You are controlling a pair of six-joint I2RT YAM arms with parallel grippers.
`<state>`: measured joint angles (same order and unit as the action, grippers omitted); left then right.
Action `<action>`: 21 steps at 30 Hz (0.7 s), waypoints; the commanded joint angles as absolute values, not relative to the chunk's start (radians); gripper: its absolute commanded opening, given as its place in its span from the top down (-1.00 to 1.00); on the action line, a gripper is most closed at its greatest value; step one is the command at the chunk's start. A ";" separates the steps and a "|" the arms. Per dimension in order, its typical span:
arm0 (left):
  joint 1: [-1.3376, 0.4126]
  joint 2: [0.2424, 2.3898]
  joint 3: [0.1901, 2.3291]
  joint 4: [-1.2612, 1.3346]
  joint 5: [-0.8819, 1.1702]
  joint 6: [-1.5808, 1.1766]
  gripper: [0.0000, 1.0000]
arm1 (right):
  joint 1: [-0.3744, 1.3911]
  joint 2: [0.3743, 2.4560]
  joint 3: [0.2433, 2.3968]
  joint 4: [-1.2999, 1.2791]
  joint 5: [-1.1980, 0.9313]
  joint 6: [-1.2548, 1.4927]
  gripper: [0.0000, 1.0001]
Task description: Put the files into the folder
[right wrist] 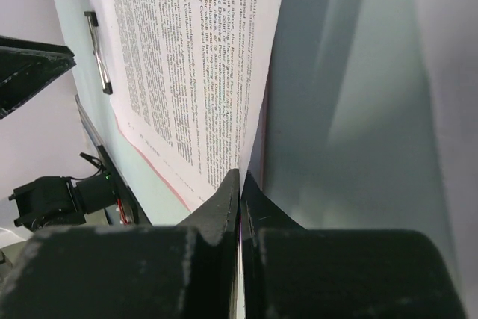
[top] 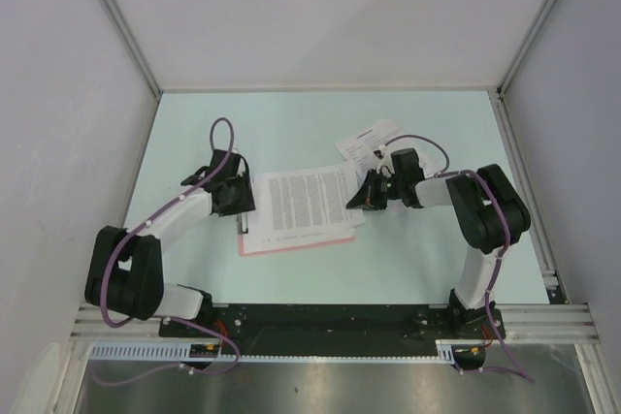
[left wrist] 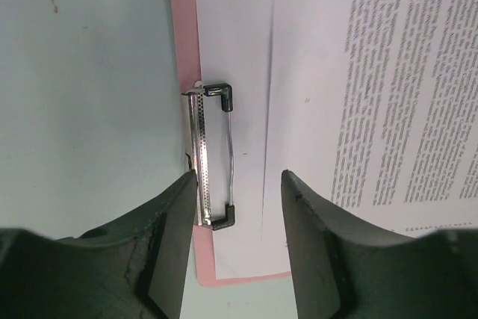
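on the table (top: pixel 291 123), folder (top: pixel 291 245) lies lengthwise left-right, clip (left wrist: pixel 196 155) leftward; left fingers (left wrist: pixel 168 244) released, right fingers (right wrist: pixel 216 211) pinching files (top: pixel 306 203).

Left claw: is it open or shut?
Open: the left claw shows its fingers apart in the wrist view, the metal clip between them.

Matt white paper is seen in the files (left wrist: pixel 299 72); the folder (left wrist: pixel 183 42) is smooth pink board, its clip (left wrist: pixel 196 155) shiny perforated metal.
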<state>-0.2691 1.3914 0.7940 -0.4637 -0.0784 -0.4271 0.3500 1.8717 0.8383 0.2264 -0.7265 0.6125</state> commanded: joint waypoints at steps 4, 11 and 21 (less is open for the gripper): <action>-0.221 1.455 0.853 -0.488 -0.029 -0.403 -0.25 | 0.316 1.858 0.839 0.221 -0.750 0.572 1.00; -0.187 1.565 0.874 -0.483 -0.011 -0.345 -0.45 | 0.316 1.859 0.839 0.224 -0.767 0.566 1.00; -0.178 1.641 0.842 -0.471 0.109 -0.334 0.06 | 0.321 1.859 0.839 0.259 -0.784 0.587 1.00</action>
<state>-0.1799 1.5837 0.8658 -0.4683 0.0219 -0.3447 0.3168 1.8717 0.8379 0.2192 -0.7601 0.5903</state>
